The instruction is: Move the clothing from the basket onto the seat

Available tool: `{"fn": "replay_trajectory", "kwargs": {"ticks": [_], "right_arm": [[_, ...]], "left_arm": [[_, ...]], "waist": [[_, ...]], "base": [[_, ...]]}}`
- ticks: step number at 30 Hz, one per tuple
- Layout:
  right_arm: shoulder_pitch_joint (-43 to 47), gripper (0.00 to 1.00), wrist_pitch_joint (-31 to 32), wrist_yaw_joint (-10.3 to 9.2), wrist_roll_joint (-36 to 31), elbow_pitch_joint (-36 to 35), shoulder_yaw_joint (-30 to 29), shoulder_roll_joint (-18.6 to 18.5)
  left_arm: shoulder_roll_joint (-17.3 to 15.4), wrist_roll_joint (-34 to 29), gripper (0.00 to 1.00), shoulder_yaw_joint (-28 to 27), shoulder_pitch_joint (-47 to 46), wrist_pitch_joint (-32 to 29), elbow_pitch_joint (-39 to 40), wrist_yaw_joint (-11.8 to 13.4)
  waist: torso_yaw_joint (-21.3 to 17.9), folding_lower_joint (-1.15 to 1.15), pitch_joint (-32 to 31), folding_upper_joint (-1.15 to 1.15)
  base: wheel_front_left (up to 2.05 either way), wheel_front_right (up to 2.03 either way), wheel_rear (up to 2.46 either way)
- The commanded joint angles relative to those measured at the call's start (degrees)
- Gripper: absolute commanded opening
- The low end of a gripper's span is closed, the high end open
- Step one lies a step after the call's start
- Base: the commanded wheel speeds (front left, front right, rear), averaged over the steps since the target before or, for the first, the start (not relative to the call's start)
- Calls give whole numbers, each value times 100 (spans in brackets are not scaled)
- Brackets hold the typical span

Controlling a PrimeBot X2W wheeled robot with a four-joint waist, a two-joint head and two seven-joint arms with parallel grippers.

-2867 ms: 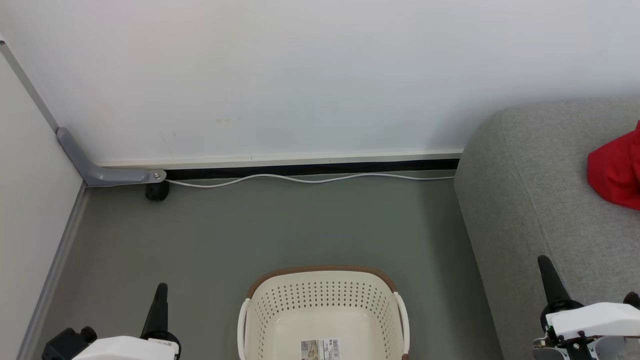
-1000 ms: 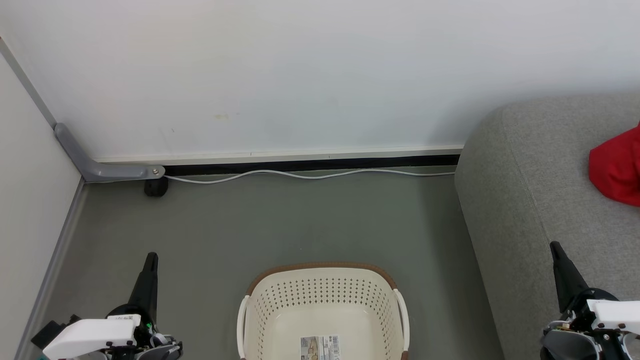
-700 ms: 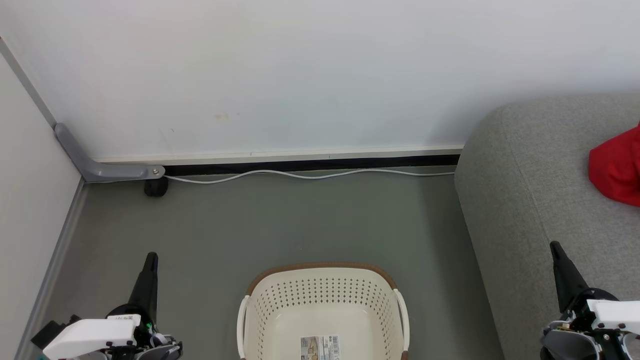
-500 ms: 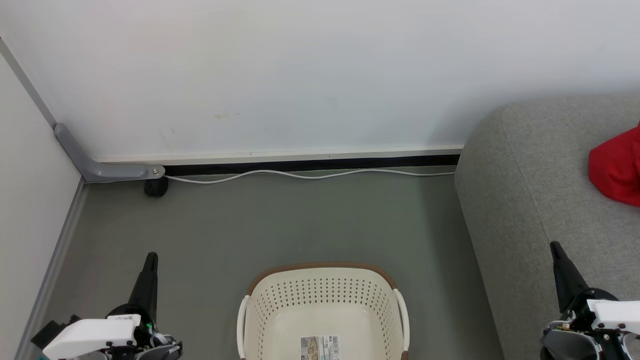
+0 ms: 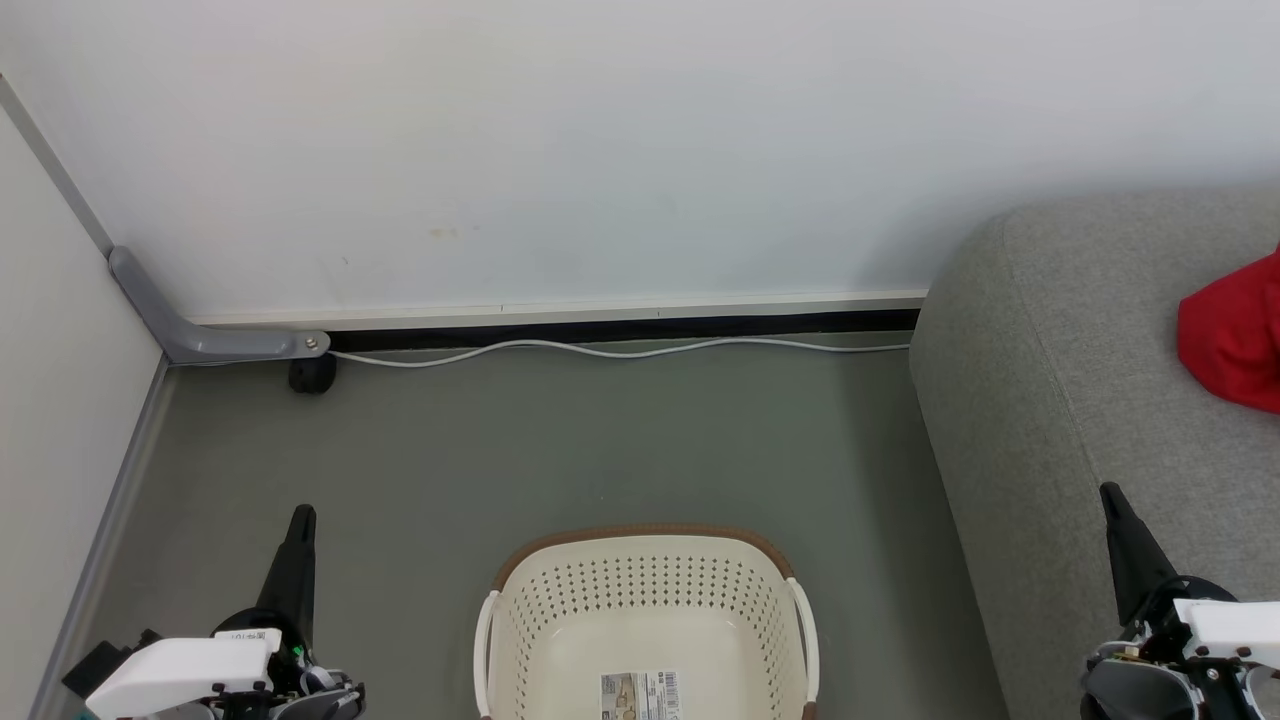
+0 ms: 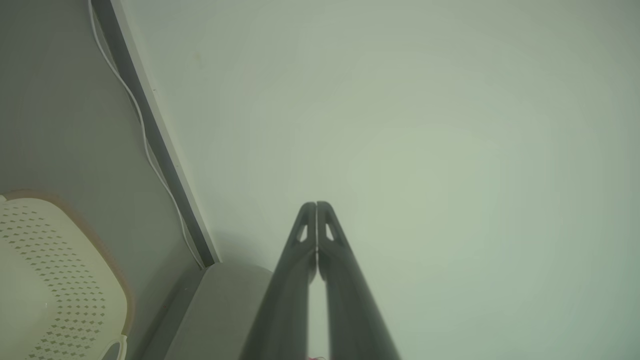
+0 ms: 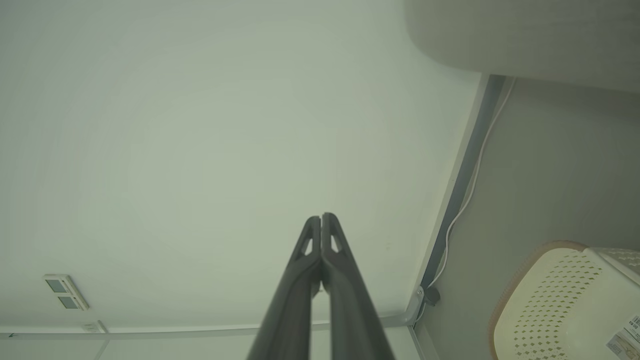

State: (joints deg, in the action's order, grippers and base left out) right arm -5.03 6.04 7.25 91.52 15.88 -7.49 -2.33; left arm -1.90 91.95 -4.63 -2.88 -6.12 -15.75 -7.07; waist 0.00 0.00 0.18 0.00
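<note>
You are looking down at a grey-green floor (image 5: pixel 560 440), and the basket (image 5: pixel 640 580) is standing on it near the bottom edge of the head view. Its perforated cream wall and brown rim are facing you, and a printed label (image 5: pixel 640 695) is lying on its pale bottom.

To the right of the basket, the seat (image 5: pixel 1080 400) is rising from the floor as a big grey woven cushion with a rounded corner. The clothing (image 5: pixel 1235 340) is lying on top of this seat, well apart from the basket, to the right of it and farther back; only one red piece is showing, and the picture edge is cutting it.

Behind the basket a plain white wall (image 5: pixel 600 150) is closing the room. A white cable (image 5: pixel 620 352) is running along the foot of it. To the left of the basket and farther back, a grey bracket (image 5: pixel 200 345) is sitting in the corner with a small black wheel (image 5: pixel 313 375) under it.

The left gripper (image 5: pixel 302 514) is hanging over the floor to the left of the basket, with its fingers pressing together and gripping nothing. The right gripper (image 5: pixel 1108 492) is hanging over the seat to the right of the basket, also pressed together and carrying nothing.
</note>
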Motion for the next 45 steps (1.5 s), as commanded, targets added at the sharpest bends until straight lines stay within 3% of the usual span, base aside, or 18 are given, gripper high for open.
{"fn": "replay_trajectory", "kwargs": {"ticks": [1, 45], "right_arm": [[-116, 0, 46, 24, 64, -186, 96, -54], [-115, 0, 45, 24, 64, -186, 97, -54]], "left_arm": [[-98, 21, 0, -189, -331, -36, 169, -42], [-98, 22, 0, -188, -331, -36, 170, -42]], "waist": [[0, 0, 0, 0], [0, 0, 0, 0]], "base": [[0, 0, 0], [0, 0, 0]]}}
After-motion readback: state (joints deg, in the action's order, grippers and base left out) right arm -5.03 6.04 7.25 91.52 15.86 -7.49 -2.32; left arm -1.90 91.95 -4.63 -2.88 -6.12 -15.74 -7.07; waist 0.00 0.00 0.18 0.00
